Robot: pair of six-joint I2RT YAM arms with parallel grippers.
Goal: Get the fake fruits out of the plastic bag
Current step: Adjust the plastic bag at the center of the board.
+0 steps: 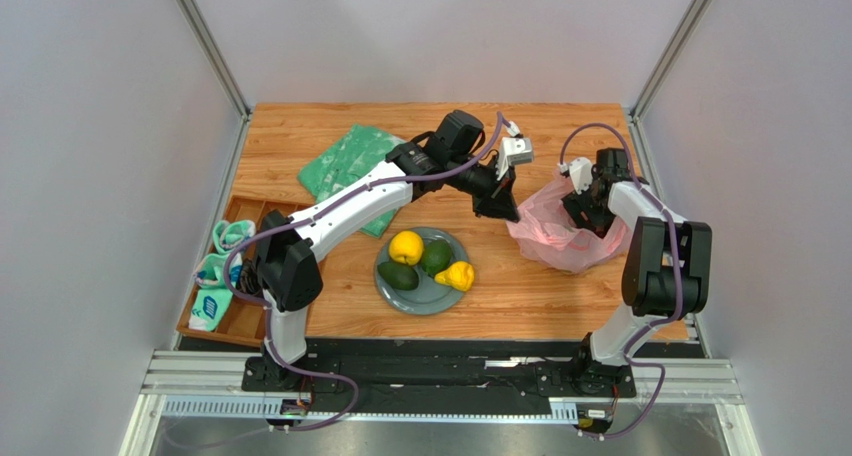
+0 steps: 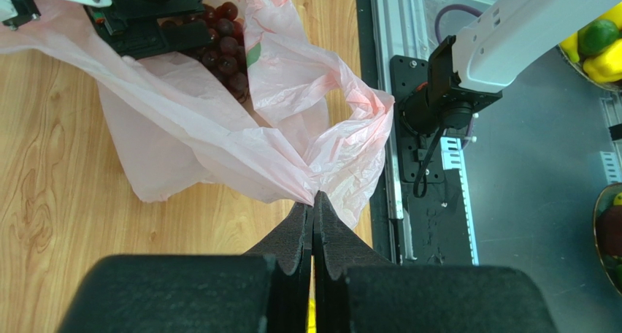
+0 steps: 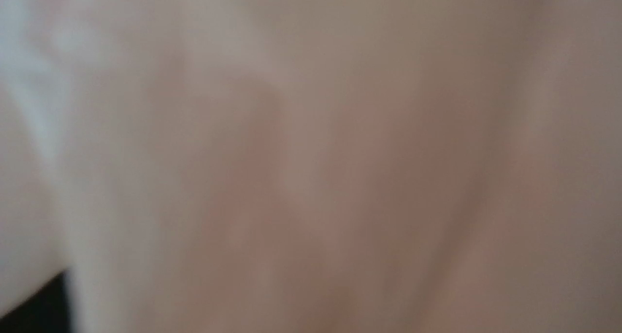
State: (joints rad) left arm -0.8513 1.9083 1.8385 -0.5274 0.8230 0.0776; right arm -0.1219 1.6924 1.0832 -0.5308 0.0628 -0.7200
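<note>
Left fingers clamp thin translucent pink plastic bag by its rim, likely holding the mouth up for right fingers (open, lens smothered) at dark purple-red grape bunch.

A wooden desk with warm, visible grain stands inside a booth of plain pale grey walls: a back wall, a left wall and a right wall, with slanting aluminium posts at the two rear corners. Along the desk's near edge runs a ribbed aluminium rail, and beyond it lies a smooth grey surface. The light is soft and even, with faint shadows on the wood.
</note>
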